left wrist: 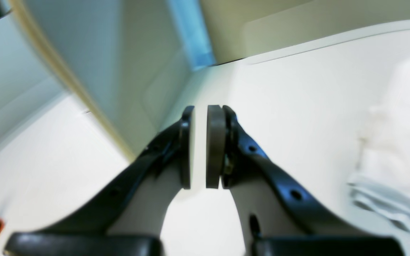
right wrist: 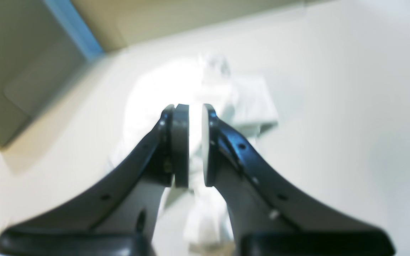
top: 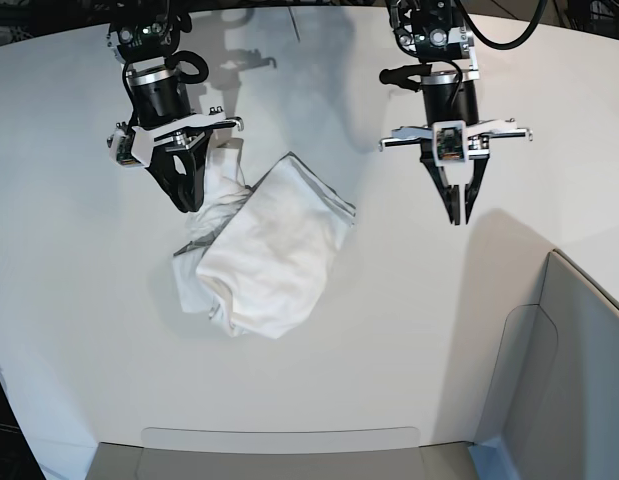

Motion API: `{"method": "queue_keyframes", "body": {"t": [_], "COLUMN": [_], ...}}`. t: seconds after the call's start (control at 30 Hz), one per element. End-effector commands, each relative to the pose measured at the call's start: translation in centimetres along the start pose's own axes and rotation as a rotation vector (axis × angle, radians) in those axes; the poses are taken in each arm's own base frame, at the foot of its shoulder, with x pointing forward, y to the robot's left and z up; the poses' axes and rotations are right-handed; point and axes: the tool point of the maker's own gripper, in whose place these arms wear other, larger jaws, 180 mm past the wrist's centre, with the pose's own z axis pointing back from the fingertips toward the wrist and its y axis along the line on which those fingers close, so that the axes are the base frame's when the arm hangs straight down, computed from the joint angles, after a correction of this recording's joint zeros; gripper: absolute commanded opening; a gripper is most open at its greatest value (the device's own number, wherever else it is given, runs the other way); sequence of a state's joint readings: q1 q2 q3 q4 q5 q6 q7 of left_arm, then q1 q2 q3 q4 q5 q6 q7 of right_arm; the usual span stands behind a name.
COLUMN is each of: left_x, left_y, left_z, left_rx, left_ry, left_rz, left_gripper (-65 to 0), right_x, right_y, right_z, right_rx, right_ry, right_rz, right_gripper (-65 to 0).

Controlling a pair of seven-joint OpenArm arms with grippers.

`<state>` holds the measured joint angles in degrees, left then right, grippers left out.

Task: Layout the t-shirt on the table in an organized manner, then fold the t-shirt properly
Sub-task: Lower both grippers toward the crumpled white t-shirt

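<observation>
Pincers both narrowly parted and empty, right pincer [top: 187,200] high above the edge of the crumpled white t-shirt [top: 269,250] heaped mid-worktop [top: 409,340], left pincer [top: 459,212] well apart over bare surface; laying out and folding all left.

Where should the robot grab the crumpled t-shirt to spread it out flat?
Probably the folded corner of the t-shirt that sticks out toward the left gripper, coming straight down from above. That edge lies flat and free on the table, while the rest is a bunched heap under the right gripper.
</observation>
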<state>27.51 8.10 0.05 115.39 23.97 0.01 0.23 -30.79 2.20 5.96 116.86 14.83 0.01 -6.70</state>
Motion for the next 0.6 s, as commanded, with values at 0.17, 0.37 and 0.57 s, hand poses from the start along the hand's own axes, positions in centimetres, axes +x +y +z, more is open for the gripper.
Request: {"method": "queue_keyframes", "body": {"t": [0.17, 0.37, 0.57], "left_x": [1.8, 1.6, 1.7], "left_y": [-2.7, -4.0, -3.6], "left_z": [-1.4, -3.1, -5.2], "left_rx": [-0.048, -0.064, -0.040], "left_ry": [0.028, 0.138, 0.228], "left_rz": [0.010, 0.036, 0.057], "left_gripper": [-58.0, -58.0, -58.0], "right_x": [-1.3, -2.2, -1.7], "right_y": [-0.8, -2.5, -1.0], "right_z": [-0.1, -0.4, -0.7], "right_rx": [-0.021, -0.058, 0.010], "right_ry": [0.119, 0.223, 0.199], "right_rz": [0.012, 0.034, -0.149], "right_gripper": [-57.4, -55.5, -47.0]}}
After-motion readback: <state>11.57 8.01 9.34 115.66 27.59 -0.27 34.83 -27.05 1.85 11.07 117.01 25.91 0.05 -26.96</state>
